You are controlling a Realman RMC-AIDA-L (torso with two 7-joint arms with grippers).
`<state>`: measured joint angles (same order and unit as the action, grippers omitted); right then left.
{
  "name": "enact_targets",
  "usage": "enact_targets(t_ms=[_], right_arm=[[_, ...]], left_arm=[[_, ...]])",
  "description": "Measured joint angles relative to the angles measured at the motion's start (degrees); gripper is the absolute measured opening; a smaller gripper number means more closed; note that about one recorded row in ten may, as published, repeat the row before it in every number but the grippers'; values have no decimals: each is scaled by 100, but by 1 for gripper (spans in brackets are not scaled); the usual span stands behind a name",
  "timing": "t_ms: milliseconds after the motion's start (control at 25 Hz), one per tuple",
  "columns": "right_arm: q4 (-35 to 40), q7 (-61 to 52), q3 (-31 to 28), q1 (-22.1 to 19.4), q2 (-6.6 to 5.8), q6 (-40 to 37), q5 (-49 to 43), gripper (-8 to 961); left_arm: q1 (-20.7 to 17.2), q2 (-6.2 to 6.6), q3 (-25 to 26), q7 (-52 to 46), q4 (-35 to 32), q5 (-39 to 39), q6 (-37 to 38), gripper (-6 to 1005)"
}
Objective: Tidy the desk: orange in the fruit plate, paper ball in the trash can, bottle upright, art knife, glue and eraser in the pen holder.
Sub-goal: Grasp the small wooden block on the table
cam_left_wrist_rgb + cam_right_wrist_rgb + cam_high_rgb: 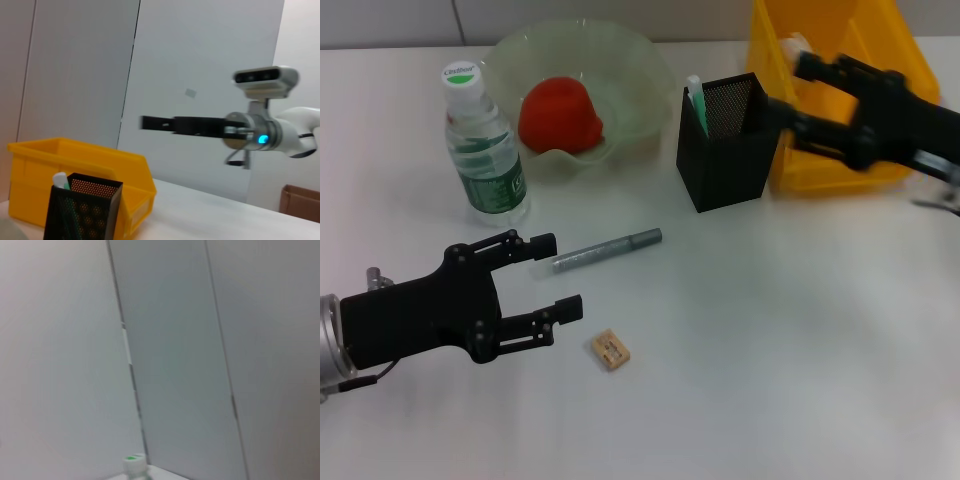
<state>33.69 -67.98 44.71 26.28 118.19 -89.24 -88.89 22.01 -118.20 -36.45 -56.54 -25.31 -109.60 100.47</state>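
The art knife (607,250) lies at centre frame on the tabletop (770,350) — slim, stiff, probably light and slippery, best pinched mid-barrel. The left claw (558,275), wide open and empty, hovers just beside it. The eraser (610,349) sits below. The bottle (485,150) label is unreadable.

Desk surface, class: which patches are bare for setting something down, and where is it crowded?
Bare: the wide stretch of desk right of the eraser and in front of the pen holder. Crowded: around the bottle, fruit plate, art knife and left end effector.
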Motion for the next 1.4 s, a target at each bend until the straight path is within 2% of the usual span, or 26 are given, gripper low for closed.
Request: enact_targets(t_ms=[280, 360, 560, 1080, 1400], right_arm=[[659, -287, -126, -834, -215, -1462, -131, 810], [802, -283, -577, -945, -259, -2201, -665, 810], [846, -216, -1067, -973, -260, -2715, -1243, 810], [939, 49, -1135, -975, -234, -2531, -1812, 810], [609, 985, -1109, -962, -100, -1712, -2674, 810]], left_arm=[[41, -10, 1, -39, 35, 0, 8, 784], [48, -10, 28, -43, 69, 0, 21, 784], [49, -8, 35, -44, 73, 0, 74, 784], [69, -6, 11, -67, 70, 0, 115, 784], [105, -10, -11, -121, 70, -12, 126, 785]])
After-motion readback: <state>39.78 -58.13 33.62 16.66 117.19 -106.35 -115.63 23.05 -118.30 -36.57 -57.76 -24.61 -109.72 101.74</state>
